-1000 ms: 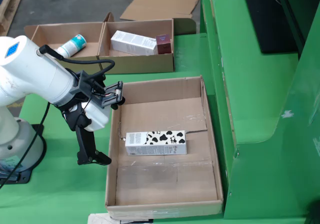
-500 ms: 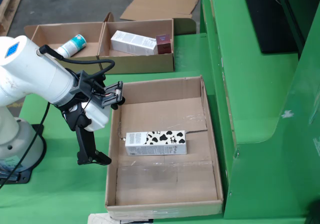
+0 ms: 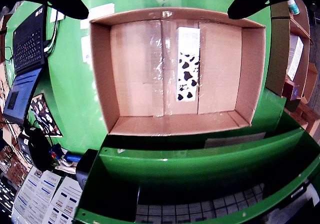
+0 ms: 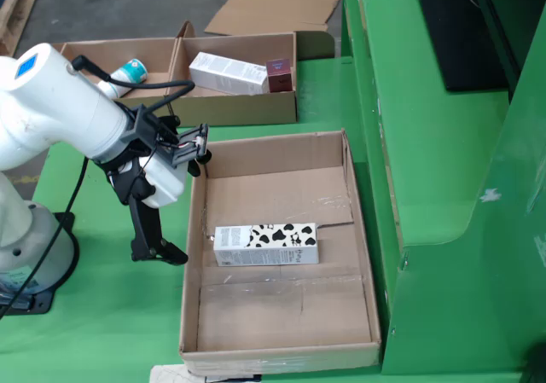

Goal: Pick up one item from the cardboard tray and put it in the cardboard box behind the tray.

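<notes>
Green-painted bench surfaces (image 4: 111,332) surrounded the work area, with a large, shallow, open cardboard tray (image 4: 363,229) at the centre of the fixed view and a divided cardboard box (image 4: 235,106) beyond its far edge. A long cow-patterned carton (image 4: 265,245) lay flat on the tray floor, roughly mid-tray, untouched; the wrist view showed the same carton (image 3: 188,63) lying lengthwise below the camera. The white arm's black gripper (image 4: 158,251) hung outside the tray's left wall in the fixed view, over bare bench, holding nothing; its two fingers, seen at the top corners of the wrist view, stood wide apart. The task was judged to be at the approach stage, with no pick yet made. The next move would call for travel across over the carton, alignment across its narrow width, then descent. Compared with the frame half a second before, the arm had shifted slightly back and upward, the gripper tip sitting a little higher; the carton had not moved.
</notes>
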